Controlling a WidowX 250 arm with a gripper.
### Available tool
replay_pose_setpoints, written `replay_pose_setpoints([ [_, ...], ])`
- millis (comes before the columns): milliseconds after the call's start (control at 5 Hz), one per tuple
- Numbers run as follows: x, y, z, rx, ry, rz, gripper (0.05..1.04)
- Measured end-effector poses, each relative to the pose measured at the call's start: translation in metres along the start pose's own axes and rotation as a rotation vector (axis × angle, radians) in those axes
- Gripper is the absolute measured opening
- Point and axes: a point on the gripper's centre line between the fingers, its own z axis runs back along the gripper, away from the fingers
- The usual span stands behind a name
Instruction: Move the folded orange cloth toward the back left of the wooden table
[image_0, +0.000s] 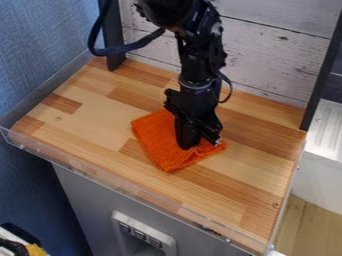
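The black gripper hangs down near the middle of the wooden counter, its tips over and seemingly against the right part of an orange cloth. The cloth lies spread on the wood, one corner toward the front and its right end slightly rumpled beside the gripper. Part of the cloth is hidden behind the gripper. How the two fingers stand, and whether any fabric is between them, I cannot tell.
The wooden counter has a low clear rim along its front. Behind it stands a whitewashed plank wall between two dark posts. A blue panel is at the left, and a white ribbed surface lies beyond the right edge.
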Motion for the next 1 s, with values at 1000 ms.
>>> replay_pose_setpoints([
  [1000, 0.015, 0.058, -0.001, -0.074, 0.015, 0.300, 0.082],
])
